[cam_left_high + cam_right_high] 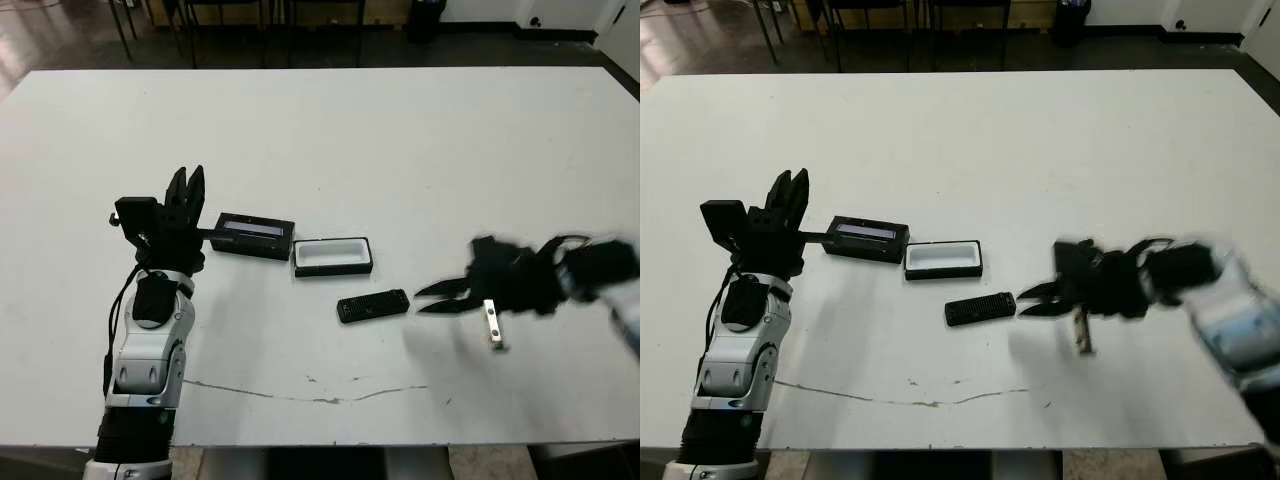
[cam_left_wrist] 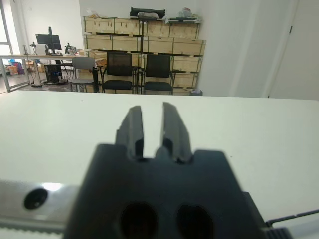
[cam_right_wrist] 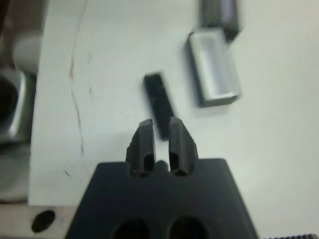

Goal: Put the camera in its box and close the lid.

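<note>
The camera [image 1: 372, 305] lies flat on the white worktop [image 1: 400, 150], just in front of its box [image 1: 333, 256], apart from it and a little askew. The box sits open with its white lining up and nothing in it, and the lid [image 1: 252, 236] rests beside it on my left, close to its end. My right fingers [image 1: 432, 298] are just off the camera's right end, pointing at it, parted by only a narrow gap and holding nothing; the arm is blurred. My left fingers [image 1: 186, 187] stand raised near the lid's far end, also slightly parted and empty. I judge the camera to be light and rigid, a slim ribbed bar that could slip or skate on the smooth worktop if I nudge its end. I would take it across its narrow width near the middle, so it stays level and does not swing. It looks like a close fit in the tray, so it should go in lengthwise and flat.
</note>
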Robot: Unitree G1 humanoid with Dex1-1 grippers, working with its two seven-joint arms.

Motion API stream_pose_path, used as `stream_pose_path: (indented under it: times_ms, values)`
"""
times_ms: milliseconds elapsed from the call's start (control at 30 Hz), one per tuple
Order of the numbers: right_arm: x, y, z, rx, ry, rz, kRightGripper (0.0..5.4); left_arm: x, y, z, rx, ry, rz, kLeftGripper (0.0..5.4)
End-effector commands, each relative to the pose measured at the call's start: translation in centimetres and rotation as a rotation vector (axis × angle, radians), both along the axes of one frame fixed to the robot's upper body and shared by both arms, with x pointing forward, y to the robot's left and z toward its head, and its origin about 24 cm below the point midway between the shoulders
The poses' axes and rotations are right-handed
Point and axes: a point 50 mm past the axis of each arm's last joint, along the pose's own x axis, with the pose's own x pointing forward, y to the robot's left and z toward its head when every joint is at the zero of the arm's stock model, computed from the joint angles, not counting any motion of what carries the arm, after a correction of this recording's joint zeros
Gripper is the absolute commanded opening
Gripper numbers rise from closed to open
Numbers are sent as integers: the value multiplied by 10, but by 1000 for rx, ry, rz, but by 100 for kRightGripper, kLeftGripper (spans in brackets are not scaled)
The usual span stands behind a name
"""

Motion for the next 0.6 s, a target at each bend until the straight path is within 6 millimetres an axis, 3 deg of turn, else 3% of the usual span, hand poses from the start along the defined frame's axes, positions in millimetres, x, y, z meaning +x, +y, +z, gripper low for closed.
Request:
stream_pose_path:
  times_ms: [33,167,300,600]
  values:
    - [12,-12,7,38,-34,-74,0,-1,4,-5,14,28,9,0]
    - [24,-19,1,50,-31,-167,0,-1,5,-4,20,28,9,0]
    - [31,-18,-7,-30,-21,-136,21,-2,7,-4,22,33,11,0]
    - [38,-7,-28,-39,51,25,209,-2,9,-4,30,44,14,0]
